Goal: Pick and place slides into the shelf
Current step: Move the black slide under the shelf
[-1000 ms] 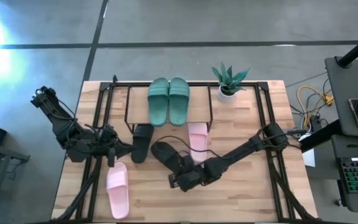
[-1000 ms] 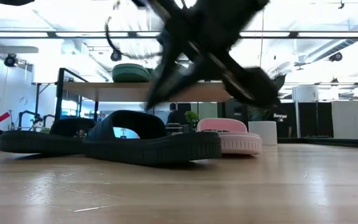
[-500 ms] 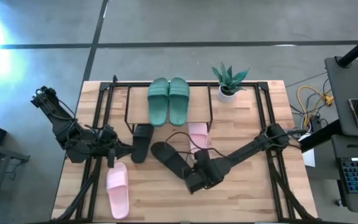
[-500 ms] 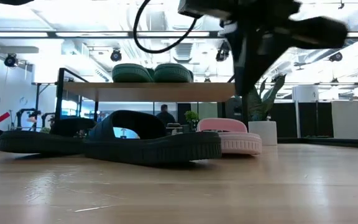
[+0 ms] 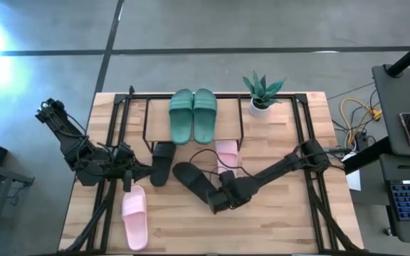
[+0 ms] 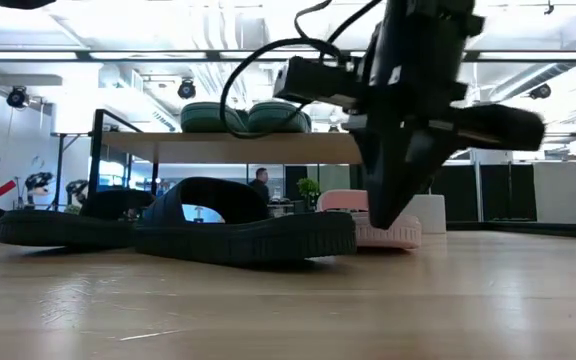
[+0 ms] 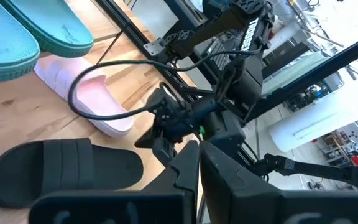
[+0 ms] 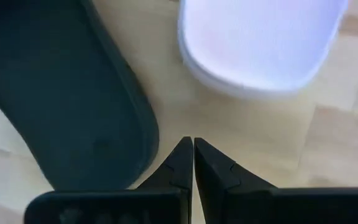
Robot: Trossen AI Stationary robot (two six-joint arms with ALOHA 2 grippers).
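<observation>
High view, from the left edge across: the left arm is held high over the table's left side, its left gripper (image 5: pixel 135 173) beside the heel of a black slide (image 5: pixel 162 161) that sits at the shelf's (image 5: pixel 230 125) left front post; its own wrist view shows its fingers (image 7: pixel 185 171) pressed together, holding nothing. Below it a pink slide (image 5: pixel 134 216) lies alone near the table's front edge. On the shelf's top board the green pair (image 5: pixel 193 114) rests side by side, toes away from the front. In front of the shelf a second black slide (image 5: pixel 194 182) lies at a slant, and a second pink slide (image 5: pixel 226 154) sits just beside it, half under the board. The right gripper (image 5: pixel 217 200) hovers at that black slide's heel end, fingers (image 8: pixel 180 163) closed together over bare wood between the two slides, gripping nothing. A potted plant (image 5: pixel 262 92) stands at the shelf's right end.
</observation>
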